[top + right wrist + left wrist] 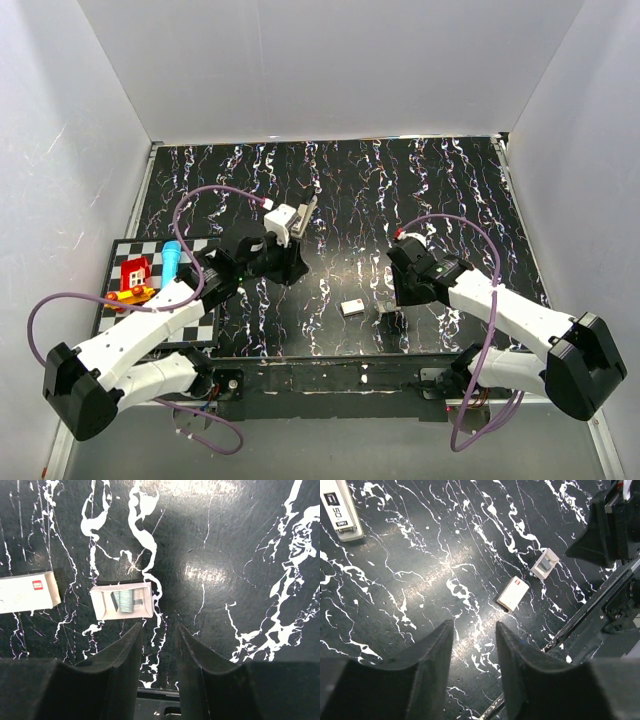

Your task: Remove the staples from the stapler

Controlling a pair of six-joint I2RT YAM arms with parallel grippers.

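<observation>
Ahead-left of the left end effector, the stapler has its far end cut by the top edge. Left of the right end effector, a closed pale box runs off the left edge. From above, both end effectors' fingertips show beyond their own wrists.

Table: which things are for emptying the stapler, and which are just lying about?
For the job: stapler, left gripper, right gripper.
Just lying about: tray of staples, pale box, chequered mat, red toy house, blue tube.
</observation>
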